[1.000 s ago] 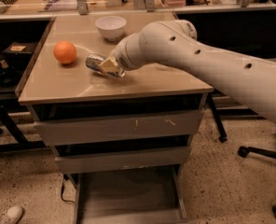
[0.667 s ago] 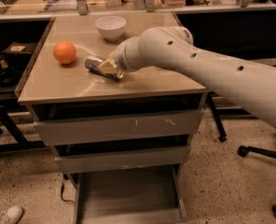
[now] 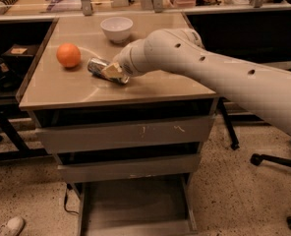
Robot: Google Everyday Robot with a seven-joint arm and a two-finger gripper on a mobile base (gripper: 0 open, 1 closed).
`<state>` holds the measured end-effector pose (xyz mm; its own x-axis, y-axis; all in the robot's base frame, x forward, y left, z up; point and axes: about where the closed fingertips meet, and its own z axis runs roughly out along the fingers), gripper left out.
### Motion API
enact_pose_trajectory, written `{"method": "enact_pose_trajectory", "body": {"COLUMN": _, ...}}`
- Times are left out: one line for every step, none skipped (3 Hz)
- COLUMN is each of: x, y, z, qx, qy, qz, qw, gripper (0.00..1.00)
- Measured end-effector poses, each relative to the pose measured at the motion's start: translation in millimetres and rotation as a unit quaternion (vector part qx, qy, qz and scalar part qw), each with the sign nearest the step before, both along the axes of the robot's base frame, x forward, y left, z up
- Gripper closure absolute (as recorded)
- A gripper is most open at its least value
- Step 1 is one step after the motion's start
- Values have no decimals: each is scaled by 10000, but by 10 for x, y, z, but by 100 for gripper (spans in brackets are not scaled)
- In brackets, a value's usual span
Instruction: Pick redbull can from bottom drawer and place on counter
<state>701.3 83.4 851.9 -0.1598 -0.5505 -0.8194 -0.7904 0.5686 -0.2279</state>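
Observation:
The redbull can (image 3: 96, 65) lies on its side on the beige counter (image 3: 155, 85), left of centre, its silver end pointing back-left. My gripper (image 3: 112, 72) reaches in from the right at the end of the white arm and is opening over the can's middle, a tan fingertip (image 3: 111, 71) across its body. The can rests on or just above the counter top. Below, the bottom drawer (image 3: 135, 205) is pulled out and its grey floor shows bare.
An orange ball (image 3: 68, 55) sits just left of the can. A white bowl (image 3: 116, 28) stands at the counter's back. A cluttered bench (image 3: 37, 6) runs behind. A chair base (image 3: 278, 161) is at right and a shoe (image 3: 5, 226) at bottom left.

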Motion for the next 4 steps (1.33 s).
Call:
{"method": "enact_pose_trajectory", "body": {"x": 0, "y": 0, "z": 0, "qx": 0, "qy": 0, "qz": 0, "qw": 10000, "gripper": 36}}
{"method": "enact_pose_trajectory", "body": {"x": 0, "y": 1, "z": 0, "qx": 0, "qy": 0, "qz": 0, "qw": 10000, "gripper": 13}}
{"method": "enact_pose_trajectory", "body": {"x": 0, "y": 1, "z": 0, "qx": 0, "qy": 0, "qz": 1, "qw": 10000, "gripper": 0}}
{"method": "enact_pose_trajectory", "body": {"x": 0, "y": 1, "z": 0, "qx": 0, "qy": 0, "qz": 1, "qw": 10000, "gripper": 0}}
